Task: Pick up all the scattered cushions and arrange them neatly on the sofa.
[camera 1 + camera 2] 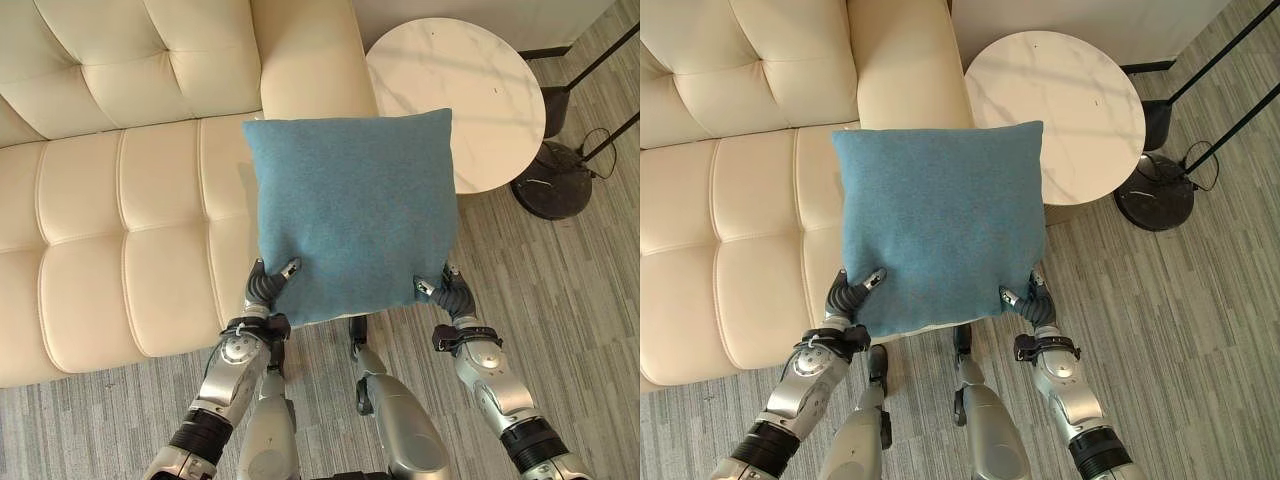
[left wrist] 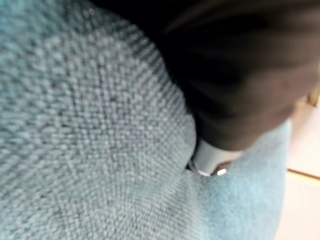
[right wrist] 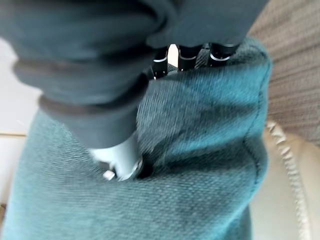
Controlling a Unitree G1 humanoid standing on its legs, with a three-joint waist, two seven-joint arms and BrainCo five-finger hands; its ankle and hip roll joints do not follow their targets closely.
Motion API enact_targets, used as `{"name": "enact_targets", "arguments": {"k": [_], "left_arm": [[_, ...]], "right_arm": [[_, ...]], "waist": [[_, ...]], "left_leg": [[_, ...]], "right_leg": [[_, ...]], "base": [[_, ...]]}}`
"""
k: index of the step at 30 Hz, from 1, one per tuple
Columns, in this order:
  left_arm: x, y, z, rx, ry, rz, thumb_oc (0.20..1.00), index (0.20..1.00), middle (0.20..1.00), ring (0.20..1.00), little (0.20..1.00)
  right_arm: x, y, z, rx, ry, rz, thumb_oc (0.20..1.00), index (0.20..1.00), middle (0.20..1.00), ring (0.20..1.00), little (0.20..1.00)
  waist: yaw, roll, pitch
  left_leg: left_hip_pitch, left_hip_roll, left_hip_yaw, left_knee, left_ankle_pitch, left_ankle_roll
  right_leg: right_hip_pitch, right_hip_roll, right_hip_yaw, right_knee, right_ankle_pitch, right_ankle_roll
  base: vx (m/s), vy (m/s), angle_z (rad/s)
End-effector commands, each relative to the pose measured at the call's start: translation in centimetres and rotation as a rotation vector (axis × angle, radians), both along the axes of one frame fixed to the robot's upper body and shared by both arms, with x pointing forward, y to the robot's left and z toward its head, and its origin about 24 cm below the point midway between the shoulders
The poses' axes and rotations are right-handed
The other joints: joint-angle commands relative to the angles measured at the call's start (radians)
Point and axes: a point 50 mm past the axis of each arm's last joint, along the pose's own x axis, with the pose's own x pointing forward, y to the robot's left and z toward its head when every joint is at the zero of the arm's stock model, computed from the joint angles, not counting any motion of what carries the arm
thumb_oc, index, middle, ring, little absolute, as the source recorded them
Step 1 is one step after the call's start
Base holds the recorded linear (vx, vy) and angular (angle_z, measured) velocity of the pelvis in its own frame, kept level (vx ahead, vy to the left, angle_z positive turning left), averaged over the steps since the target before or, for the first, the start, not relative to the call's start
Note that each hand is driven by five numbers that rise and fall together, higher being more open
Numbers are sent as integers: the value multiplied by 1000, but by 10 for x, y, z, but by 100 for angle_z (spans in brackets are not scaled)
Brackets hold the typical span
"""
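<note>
Both hands are up and the blue cushion (image 1: 352,212) is hanging in the air between them, face toward the head camera, held by its two near corners. The left hand (image 1: 268,284) is pinching the corner at seven o'clock, thumb pressed into the front of the fabric and fingers curled round behind; in its wrist view the thumb tip (image 2: 212,159) is digging a dimple into the weave. The right hand (image 1: 447,290) is doing the same at the corner at five o'clock, and its own wrist camera is showing the thumb (image 3: 122,162) sunk into the cloth with the dark fingertips (image 3: 187,52) wrapped over the far edge. So both hands are holding the cushion, none of it resting on anything.

Behind the cushion, the cream sofa (image 1: 100,200) is spreading out from nine to twelve o'clock, its seat bare where it shows, with the armrest (image 1: 305,55) up at twelve. A round white side table (image 1: 455,95) is sitting at one o'clock, beside that armrest, and a dark lamp base (image 1: 553,182) at three o'clock on the striped carpet (image 1: 570,300).

This looks like the carrying step: cushion lifted, not yet placed. The next move is calling for a swing toward ten o'clock, over the seat, and a lean into the backrest (image 1: 130,50), both hands lowering evenly so the cushion is landing square, not on the table side.
</note>
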Motion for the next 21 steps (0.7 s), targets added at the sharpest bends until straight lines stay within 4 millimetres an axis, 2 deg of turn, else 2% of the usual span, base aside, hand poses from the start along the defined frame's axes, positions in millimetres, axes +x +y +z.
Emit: {"name": "enact_targets", "arguments": {"k": [1,8,13,19,20,21], "left_arm": [[-1,-9,24,31,-149,-71,200,200,200,200,200],[-3,-1,22,28,-132,-82,200,200,200,200,200],[-5,3,21,19,-125,-80,200,200,200,200,200],[-5,9,20,3,-113,-54,200,200,200,200,200],[-5,6,13,-5,-81,-51,200,200,200,200,200],[-5,6,13,-5,-81,-51,200,200,200,200,200]], "right_arm": [[12,7,12,-24,-50,-16,1000,1000,1000,1000,1000],[36,-13,21,7,-40,-136,1000,1000,1000,1000,1000],[46,-16,22,59,-22,-177,1000,1000,1000,1000,1000],[53,1,28,204,-32,-155,1000,1000,1000,1000,1000],[49,25,25,349,-25,-71,1000,1000,1000,1000,1000],[48,25,25,349,-25,-71,1000,1000,1000,1000,1000]], "waist": [[42,-36,-46],[67,-29,-38],[81,-18,-36],[96,0,-36],[97,4,-40],[96,4,-40]], "left_leg": [[-26,-22,36,27,-72,32],[-42,-30,26,32,-70,34],[-54,-33,23,31,-66,32],[-66,-37,18,30,-60,31],[-67,-36,15,30,-60,32],[-67,-36,15,30,-60,32]], "right_leg": [[60,-96,-14,30,-207,72],[54,-99,-12,31,-205,68],[44,-100,-13,29,-204,66],[36,-100,-12,29,-207,64],[35,-98,-12,32,-210,62],[35,-98,-12,32,-210,62]], "base": [[5,-14,4],[0,0,0],[13,-8,3],[11,0,1],[35,-3,4],[33,-3,1]]}}
